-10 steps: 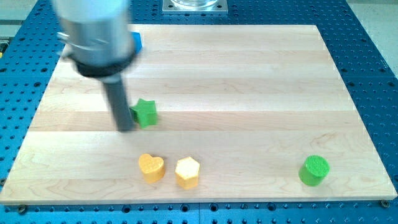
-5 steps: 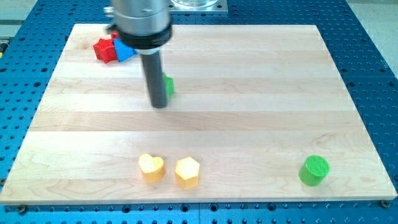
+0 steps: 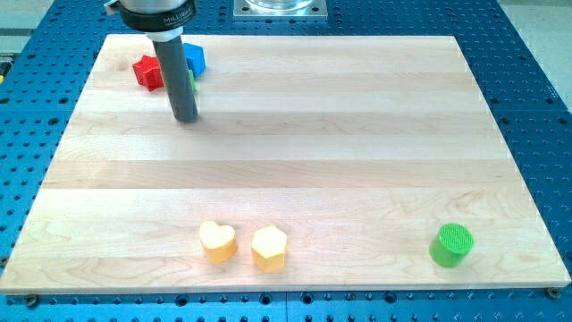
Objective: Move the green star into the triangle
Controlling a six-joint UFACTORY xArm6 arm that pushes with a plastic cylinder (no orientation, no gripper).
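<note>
The small green star block (image 3: 192, 83) is mostly hidden behind the dark rod, just below the blue triangle block (image 3: 194, 58), apparently touching it. No claw is fitted, so nothing is gripped; my tip (image 3: 185, 118) rests just below the star. Block is judged light, stiff, prob. slides easily on the wooden board (image 3: 357, 134); to be pushed on a flat side, not a point.

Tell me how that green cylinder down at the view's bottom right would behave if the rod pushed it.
The green cylinder stands upright on a flat end, so it would probably slide rather than roll. It looks squat, so tipping seems unlikely. Its top looks ridged and it seems rigid; it is likely light. My tip is far away, near the view's top left.
</note>
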